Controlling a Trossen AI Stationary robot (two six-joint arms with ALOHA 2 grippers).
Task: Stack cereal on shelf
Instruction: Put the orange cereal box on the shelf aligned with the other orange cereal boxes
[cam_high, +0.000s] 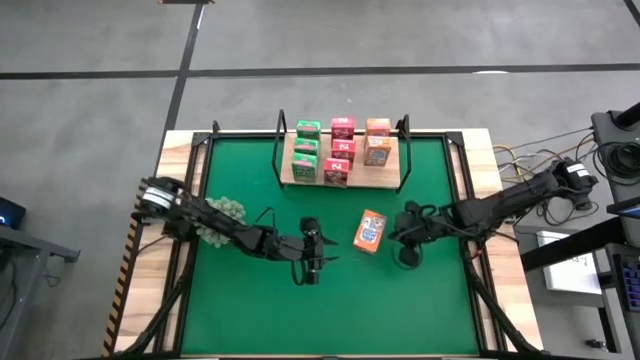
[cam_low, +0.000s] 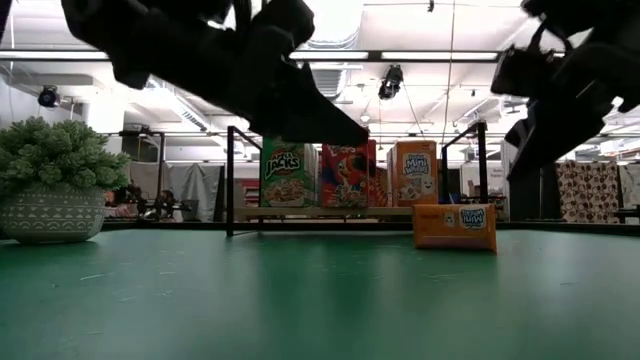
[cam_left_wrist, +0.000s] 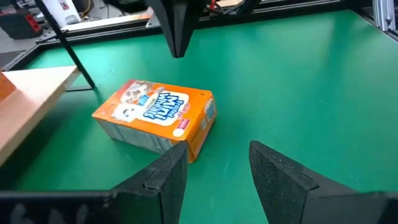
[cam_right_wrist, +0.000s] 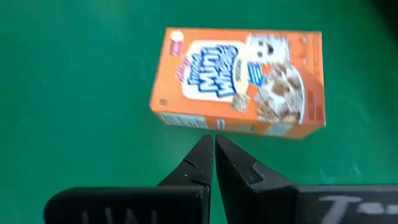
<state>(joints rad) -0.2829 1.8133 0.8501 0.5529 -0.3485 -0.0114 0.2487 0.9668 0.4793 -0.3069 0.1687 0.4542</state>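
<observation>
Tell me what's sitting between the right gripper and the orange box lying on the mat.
Nothing: in the right wrist view only bare green mat separates the right gripper, fingers shut, from the orange box. The high view agrees.

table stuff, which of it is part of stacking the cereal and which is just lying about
Part of the job:
- orange cereal box lying flat on the green mat
- green, pink-red and orange cereal boxes already on the shelf
- light wooden shelf board with black wire uprights

Just lying about:
- grey-green spiky plant in a patterned pot
- cables beside the table
</observation>
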